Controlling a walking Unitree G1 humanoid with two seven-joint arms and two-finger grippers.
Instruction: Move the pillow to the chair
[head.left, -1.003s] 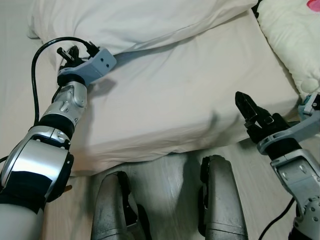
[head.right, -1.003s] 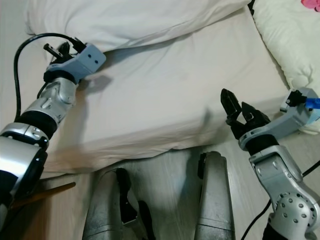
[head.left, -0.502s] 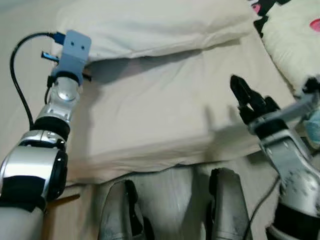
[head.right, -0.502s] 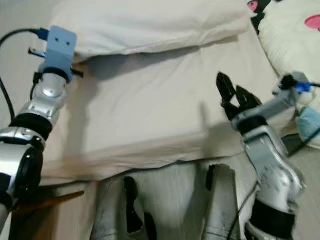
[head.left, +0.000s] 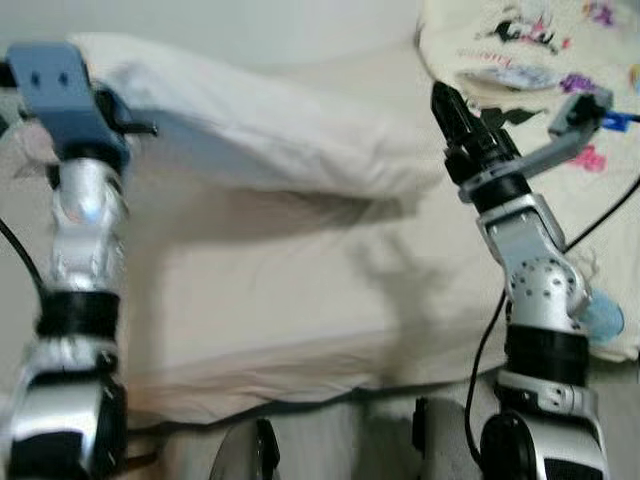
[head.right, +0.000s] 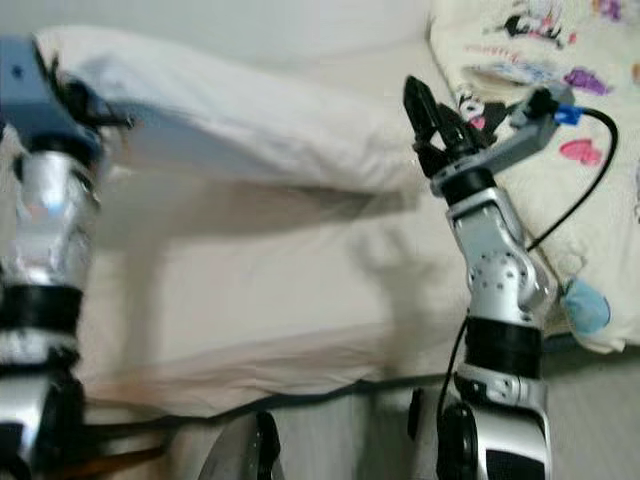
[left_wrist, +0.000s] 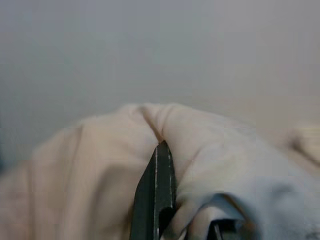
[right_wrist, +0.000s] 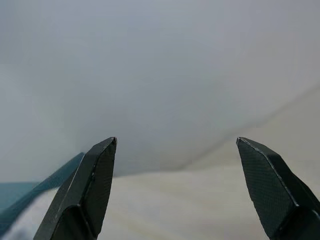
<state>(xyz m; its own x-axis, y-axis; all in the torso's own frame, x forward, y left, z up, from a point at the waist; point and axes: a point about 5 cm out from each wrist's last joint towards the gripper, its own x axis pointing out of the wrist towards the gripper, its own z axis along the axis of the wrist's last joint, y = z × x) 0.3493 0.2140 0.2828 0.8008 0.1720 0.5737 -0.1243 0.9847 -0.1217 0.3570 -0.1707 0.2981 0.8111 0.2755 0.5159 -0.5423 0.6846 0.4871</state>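
A large white pillow (head.left: 260, 120) lies across the far side of the cream bed (head.left: 300, 290), its left end lifted off the sheet. My left gripper (left_wrist: 164, 150) is shut on that left corner, and the fabric bunches around one black finger in the left wrist view. The left wrist (head.left: 62, 90) stands raised at the pillow's left end. Raised off the pillow's right end, my right gripper (head.left: 450, 105) is open, its two fingertips (right_wrist: 100, 165) wide apart with nothing between them.
A cream blanket with cartoon prints (head.left: 560, 60) covers the bed's right side. A small light-blue object (head.left: 602, 320) sits by the right arm. The bed's front edge runs just ahead of my legs (head.left: 440, 450). A pale wall is behind the bed.
Both arms have risen. The left gripper has lifted the pillow's left end off the bed. The right gripper moved up towards the pillow's right end. The camera has tilted up.
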